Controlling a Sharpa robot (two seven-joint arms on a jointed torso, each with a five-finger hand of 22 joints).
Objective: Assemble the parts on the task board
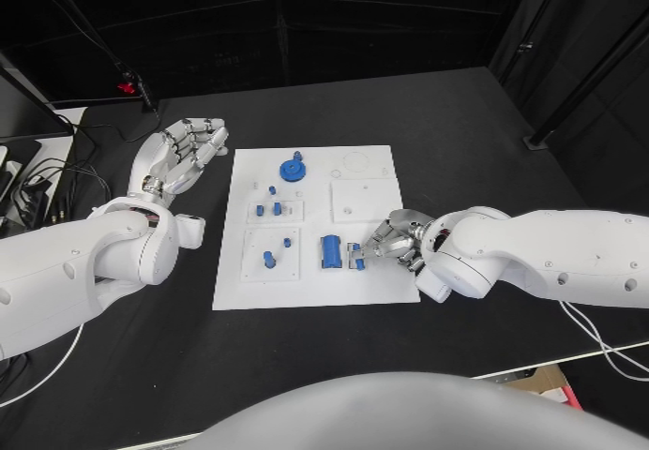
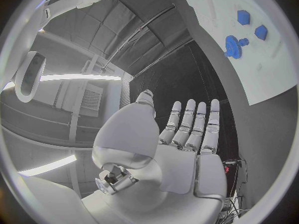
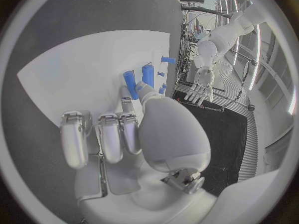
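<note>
blue cylinder (image 1: 331, 251) lies on the white board (image 1: 385, 286), long axis running toward and away from the robot, just beside the right hand (image 1: 392, 241), on the side toward the left arm. whether those curled fingers hold anything cannot be told. left hand (image 1: 183, 155) rests flat, fingers extended, holding nothing, off the board's far corner; the right hand is nearer.

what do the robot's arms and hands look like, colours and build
Both arms are bulky, smooth, glossy white shells with rounded segments and small dark screw holes. The left hand and right hand are silver metal with segmented fingers; pale grey-white pads cover the palm and fingers. A white cable trails under the right arm.
</note>
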